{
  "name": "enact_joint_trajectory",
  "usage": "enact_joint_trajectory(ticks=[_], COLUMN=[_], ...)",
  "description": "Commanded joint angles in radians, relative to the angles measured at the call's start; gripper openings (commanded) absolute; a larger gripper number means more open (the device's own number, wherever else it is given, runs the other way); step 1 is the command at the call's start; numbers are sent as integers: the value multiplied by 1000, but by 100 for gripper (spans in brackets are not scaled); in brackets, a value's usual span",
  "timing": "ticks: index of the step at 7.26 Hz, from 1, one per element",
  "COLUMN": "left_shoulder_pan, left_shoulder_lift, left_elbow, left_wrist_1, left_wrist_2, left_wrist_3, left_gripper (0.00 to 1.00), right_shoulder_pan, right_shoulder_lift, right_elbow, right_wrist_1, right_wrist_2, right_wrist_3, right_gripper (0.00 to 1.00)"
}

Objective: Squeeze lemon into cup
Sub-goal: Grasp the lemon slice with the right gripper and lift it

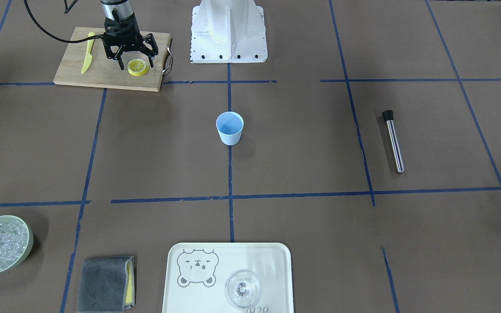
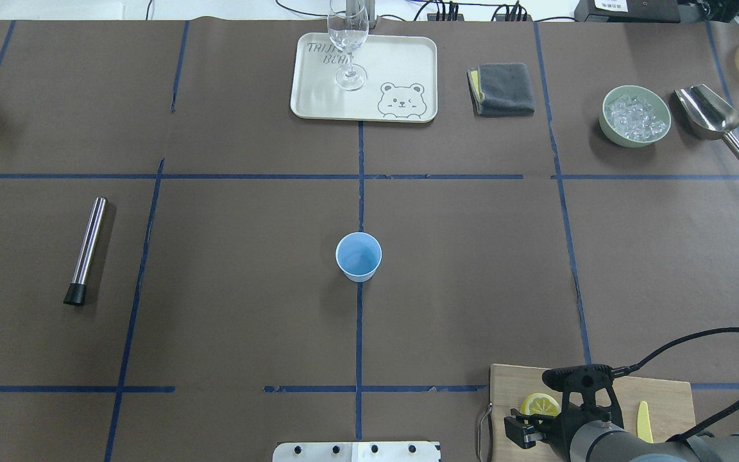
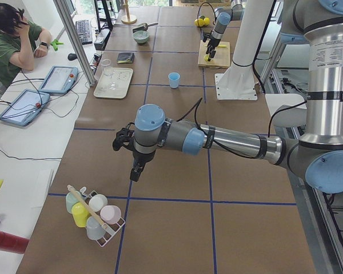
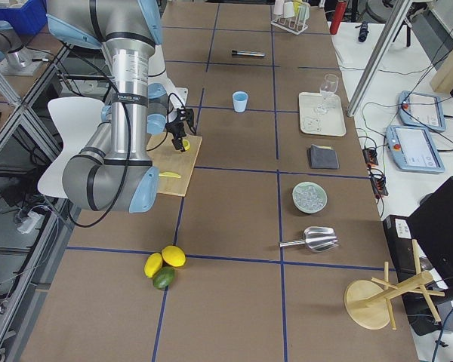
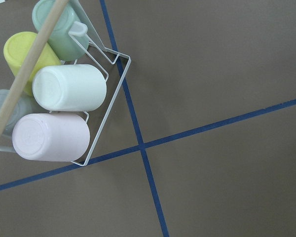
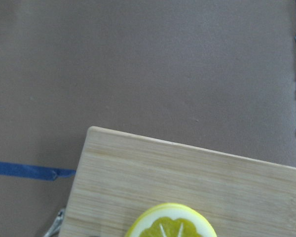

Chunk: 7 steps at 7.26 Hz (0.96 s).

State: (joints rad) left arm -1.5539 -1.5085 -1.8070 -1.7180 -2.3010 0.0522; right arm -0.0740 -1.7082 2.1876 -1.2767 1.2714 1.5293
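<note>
Upper left of the front view: the right gripper (image 1: 133,58) hangs over the wooden cutting board (image 1: 102,74), jaws spread wide and the lemon slice between them. The lemon slice (image 1: 138,67) lies flat on the board between the fingertips, near the board's right edge. A yellow knife (image 1: 87,58) sits off to the left of it. The right wrist camera catches only the top rim of the slice at the bottom of its frame, and no fingers, so I'd say the pick-up is not yet made.

The cup (image 1: 229,127) stands upright, dead centre of the frame, well apart from the board.

So this looks like the reach-and-grasp step, right at the start. Next it needs to close on the thin slice without skidding it off the board, then carry it across over the cup.

The left gripper (image 3: 135,170) hovers near the mug rack (image 3: 94,214), lower left of the side view. It is open.
</note>
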Motion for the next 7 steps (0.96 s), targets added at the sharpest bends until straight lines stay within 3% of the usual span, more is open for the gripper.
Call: enact_joint_trajectory(ticks=[1,4,7], left_shoulder_pan=[0,0,0], left_shoulder_lift=[1,1,2], left_elbow=[0,0,0], left_wrist_1=[0,0,0], left_wrist_2=[0,0,0], left_wrist_3=[0,0,0], left_gripper=[100,100,100], right_shoulder_pan=[-3,-1,0], right_shoulder_lift=[-4,-5,-5], right_elbow=[0,1,15], right_wrist_1=[-3,-15,-16], right_wrist_2=[0,2,0], right_wrist_3=[-1,-2,-1], right_gripper=[63,60,25])
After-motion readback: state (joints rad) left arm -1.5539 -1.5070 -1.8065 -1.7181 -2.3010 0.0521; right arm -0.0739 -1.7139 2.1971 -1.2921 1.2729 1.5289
